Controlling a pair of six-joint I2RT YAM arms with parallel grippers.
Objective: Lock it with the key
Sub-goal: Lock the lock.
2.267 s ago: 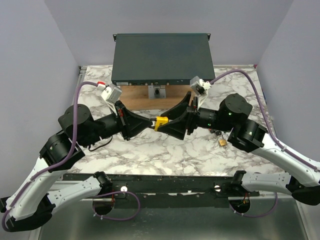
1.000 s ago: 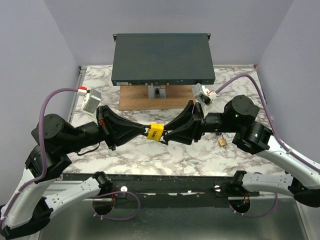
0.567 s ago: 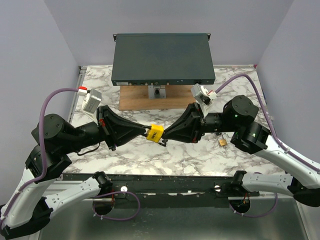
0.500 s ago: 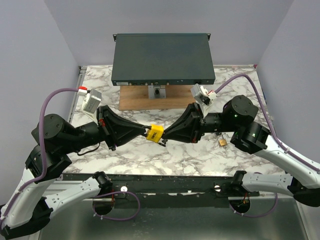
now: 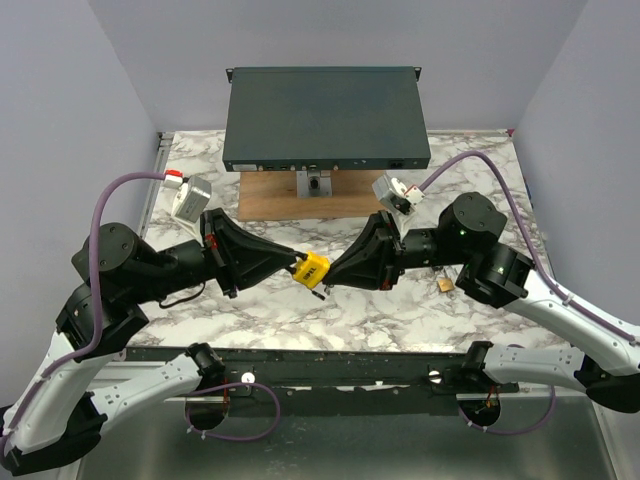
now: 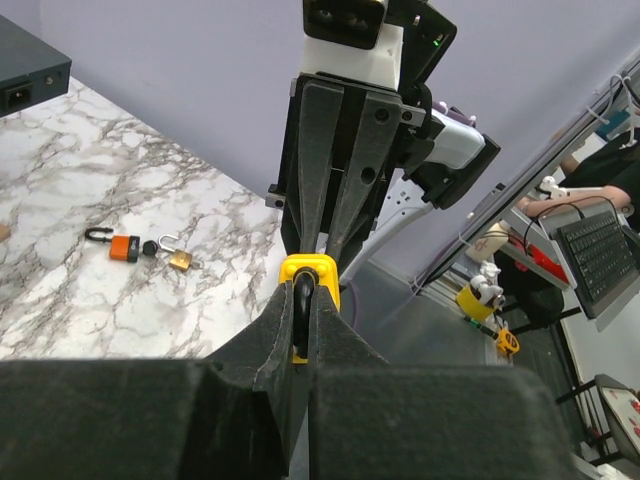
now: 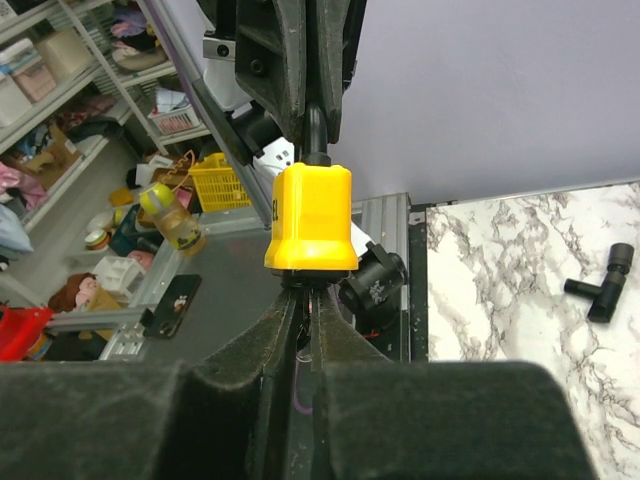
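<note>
A yellow padlock (image 5: 311,268) hangs in the air over the marble table, between my two grippers. My left gripper (image 5: 295,264) is shut on its dark shackle (image 6: 302,296), and the yellow body (image 6: 325,268) shows just past the fingertips. My right gripper (image 5: 330,278) faces it from the other side, shut at the padlock's underside (image 7: 310,215). The key (image 7: 314,300) is pinched there, almost wholly hidden by the fingers. A small dark piece (image 5: 321,291) dangles under the padlock.
A dark rack unit (image 5: 325,115) sits at the back with a wooden board (image 5: 270,195) before it. A brass padlock (image 6: 180,261) and a small orange lock-like piece (image 6: 124,247) lie on the marble under my right arm. A black L-shaped part (image 7: 603,283) lies farther off.
My right gripper's jaws have closed at the padlock's underside. The left arm has swung its wrist up and outward, and the padlock has tilted and risen slightly.
</note>
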